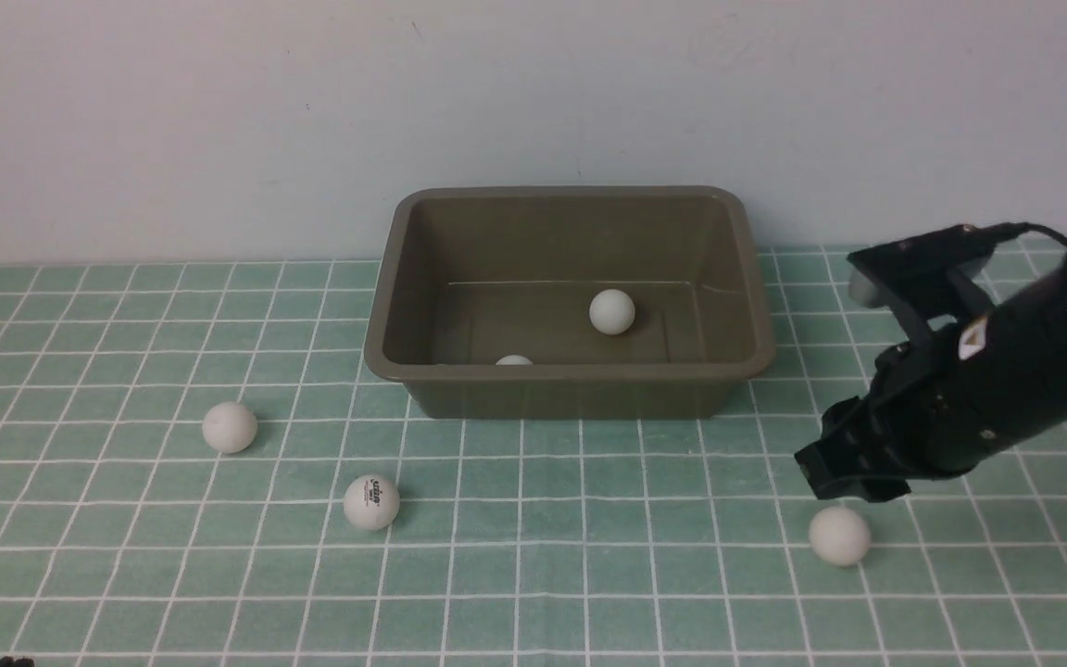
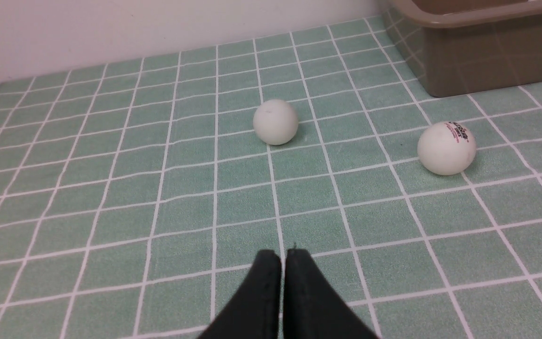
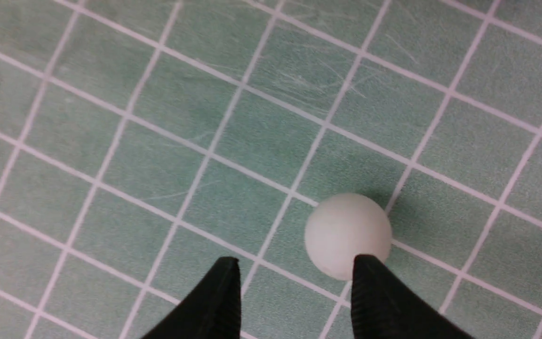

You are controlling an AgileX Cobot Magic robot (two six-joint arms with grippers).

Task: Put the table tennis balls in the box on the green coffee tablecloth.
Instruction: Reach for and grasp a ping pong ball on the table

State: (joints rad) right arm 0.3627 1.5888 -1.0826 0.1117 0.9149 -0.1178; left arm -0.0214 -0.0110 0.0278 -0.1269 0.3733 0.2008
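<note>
Parted right end effector (image 3: 298, 263) beside ball (image 3: 346, 230)

Looks like a robot test bench in a lab-type room, not a home. A plain pale wall (image 1: 219, 120) rises straight from the far edge of a mint-green grid cloth (image 1: 533, 574), which covers the work surface from side to side. Staged props sit on it: an olive-brown tub (image 1: 571, 394) and loose white balls (image 1: 229, 427). A black robot arm (image 1: 1024, 371) reaches in from the right edge.
</note>
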